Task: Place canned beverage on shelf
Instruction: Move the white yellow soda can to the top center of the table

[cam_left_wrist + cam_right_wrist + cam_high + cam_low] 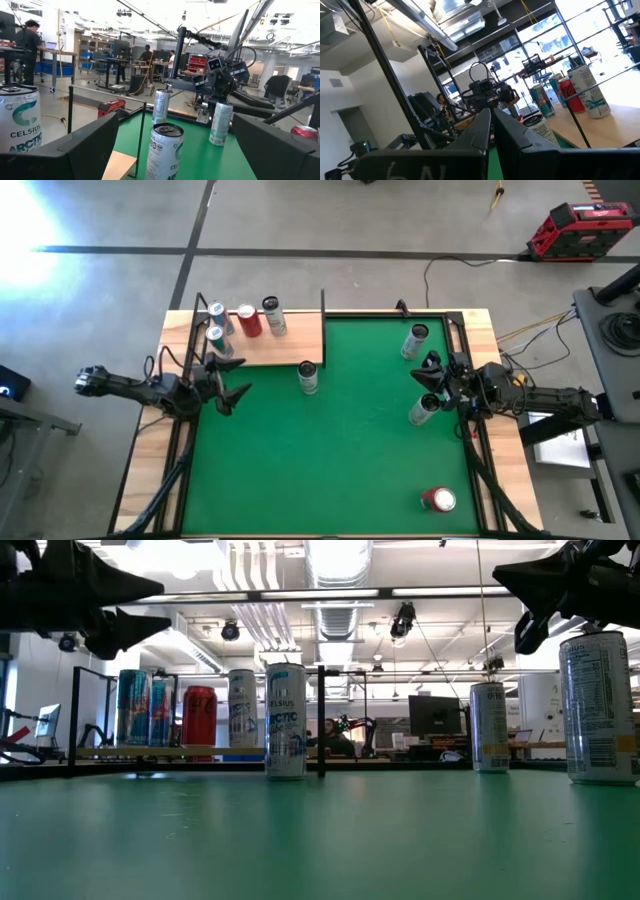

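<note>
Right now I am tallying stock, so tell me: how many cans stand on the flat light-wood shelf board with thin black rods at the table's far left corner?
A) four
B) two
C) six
A: the high view shows four upright cans on the light-wood shelf board: two blue-and-silver cans, one red can and one pale can with a dark top; the other cans stand or lie on the green mat.
</note>
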`<state>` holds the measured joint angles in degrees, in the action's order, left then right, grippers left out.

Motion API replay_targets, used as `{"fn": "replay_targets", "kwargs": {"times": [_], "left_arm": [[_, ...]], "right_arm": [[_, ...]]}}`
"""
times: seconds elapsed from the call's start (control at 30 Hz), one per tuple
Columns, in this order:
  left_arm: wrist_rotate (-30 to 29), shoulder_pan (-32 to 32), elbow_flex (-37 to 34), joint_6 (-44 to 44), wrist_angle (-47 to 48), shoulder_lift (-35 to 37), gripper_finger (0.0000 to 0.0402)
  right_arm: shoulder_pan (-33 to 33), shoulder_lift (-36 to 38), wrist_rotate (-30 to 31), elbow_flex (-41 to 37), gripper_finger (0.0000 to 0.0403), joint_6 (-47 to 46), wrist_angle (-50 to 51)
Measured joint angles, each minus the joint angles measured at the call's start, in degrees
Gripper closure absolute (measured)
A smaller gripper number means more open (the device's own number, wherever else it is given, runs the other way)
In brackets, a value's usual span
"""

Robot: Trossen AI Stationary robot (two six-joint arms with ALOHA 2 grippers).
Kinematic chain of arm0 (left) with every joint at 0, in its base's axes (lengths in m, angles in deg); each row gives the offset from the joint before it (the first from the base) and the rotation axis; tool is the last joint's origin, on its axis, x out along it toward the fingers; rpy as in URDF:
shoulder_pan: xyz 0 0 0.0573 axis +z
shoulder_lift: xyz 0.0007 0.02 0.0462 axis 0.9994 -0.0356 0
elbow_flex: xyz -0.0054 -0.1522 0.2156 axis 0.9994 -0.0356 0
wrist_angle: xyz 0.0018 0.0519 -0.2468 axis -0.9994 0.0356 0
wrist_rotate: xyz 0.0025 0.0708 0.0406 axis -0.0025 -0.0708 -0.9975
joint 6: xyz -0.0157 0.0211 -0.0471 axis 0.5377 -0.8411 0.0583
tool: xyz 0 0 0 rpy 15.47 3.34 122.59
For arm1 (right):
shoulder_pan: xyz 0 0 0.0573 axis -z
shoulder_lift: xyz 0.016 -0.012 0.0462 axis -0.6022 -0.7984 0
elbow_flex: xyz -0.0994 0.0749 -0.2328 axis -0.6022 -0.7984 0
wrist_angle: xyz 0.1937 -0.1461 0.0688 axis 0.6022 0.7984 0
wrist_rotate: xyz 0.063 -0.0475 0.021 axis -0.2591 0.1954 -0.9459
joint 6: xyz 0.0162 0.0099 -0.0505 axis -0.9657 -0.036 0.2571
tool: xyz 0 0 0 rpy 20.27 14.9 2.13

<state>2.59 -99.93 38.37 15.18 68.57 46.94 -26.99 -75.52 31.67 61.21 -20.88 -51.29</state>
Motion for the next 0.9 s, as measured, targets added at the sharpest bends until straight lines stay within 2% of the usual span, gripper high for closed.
{"fn": "replay_targets", "kwargs": {"times": [0.2,0.9], "left_arm": [[0.0,0.0,0.0,0.0,0.0,-1.3,0.0027],[0.0,0.0,0.1,0.0,0.0,-5.3,0.0027]], "right_arm": [[0.0,0.3,0.0,0.0,0.039,7.5,-2.0],[0.0,0.0,-0.1,0.0,0.039,5.9,0.8]]}}
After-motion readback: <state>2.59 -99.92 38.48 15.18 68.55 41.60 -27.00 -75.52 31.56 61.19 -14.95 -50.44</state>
